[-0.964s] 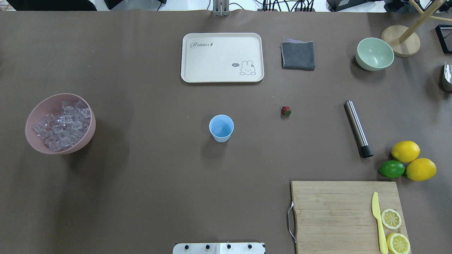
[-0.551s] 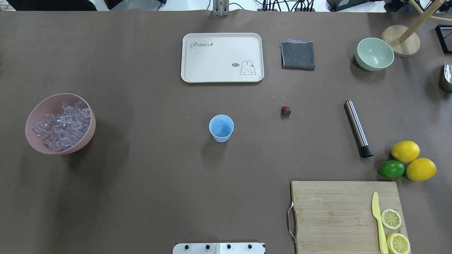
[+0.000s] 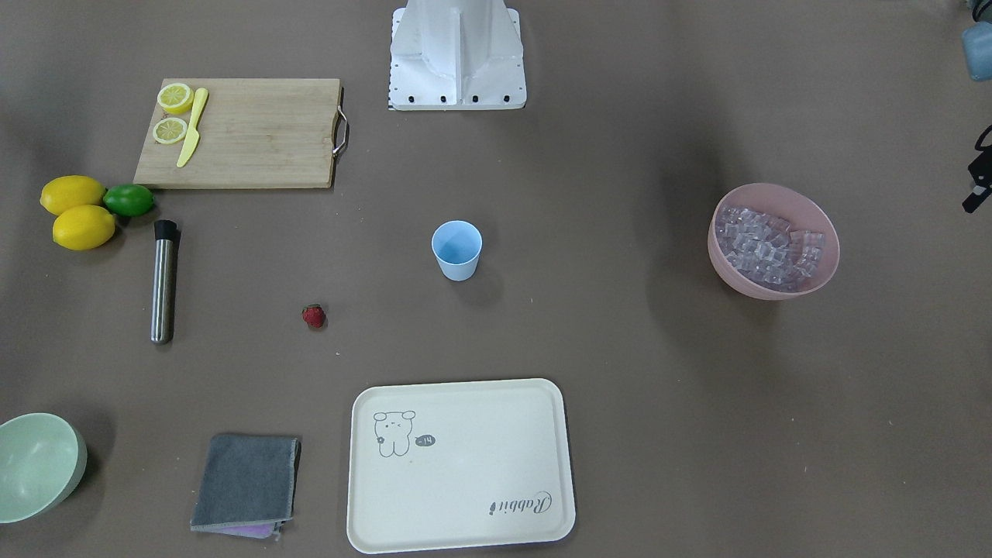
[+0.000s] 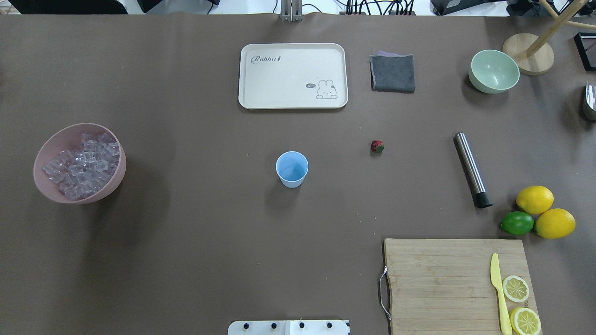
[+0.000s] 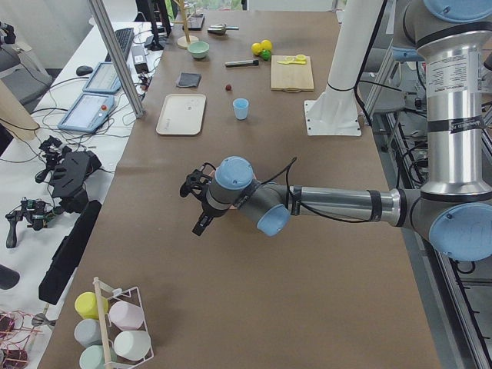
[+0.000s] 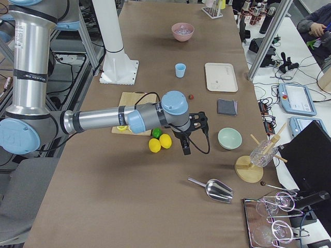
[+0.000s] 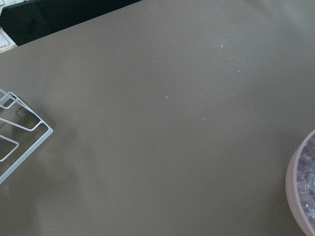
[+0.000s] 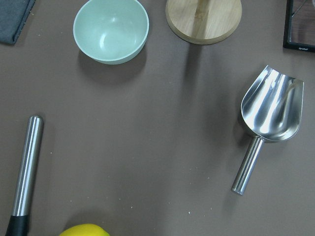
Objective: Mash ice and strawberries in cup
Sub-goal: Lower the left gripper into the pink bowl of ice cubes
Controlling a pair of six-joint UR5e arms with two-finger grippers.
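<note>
The light-blue cup stands upright and empty at the table's middle, also seen as the cup. One red strawberry lies on the table to its right. The ice fills a pink bowl at the far left. My left gripper hovers over bare table beyond that bowl, whose rim shows at the left wrist view's right edge. My right gripper hangs near the lemons. Neither gripper shows in the overhead view, and I cannot tell whether either is open or shut.
A steel muddler lies right of the strawberry. Lemons and a lime sit by a cutting board with a yellow knife. A cream tray, grey cloth and pale green bowl line the far side. A metal scoop lies nearby.
</note>
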